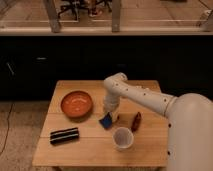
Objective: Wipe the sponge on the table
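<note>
Camera view: claw [109,115] sits over the middle of the worktop [90,151], with the arm reaching in from the right and dropping near-vertical. The jaws are closed tight with the sponge [105,121] pinched at the tip. The blue block hangs tilted, its lower corner on or just off the planks, can't tell which. The tilt reads as an edge grip rather than a flat press, so only part of the face would drag. Sponge position: centre of the worktop, just right of the orange bowl [76,93], left of the brown bottle [136,121], far side of the white cup [122,138]. The black ridged bar [64,135] is near-left, well apart. Bowl, cup and bottle box in the wiping lane, so my read is short strokes only. Mid-wipe or finishing, one frame doesn't settle.
</note>
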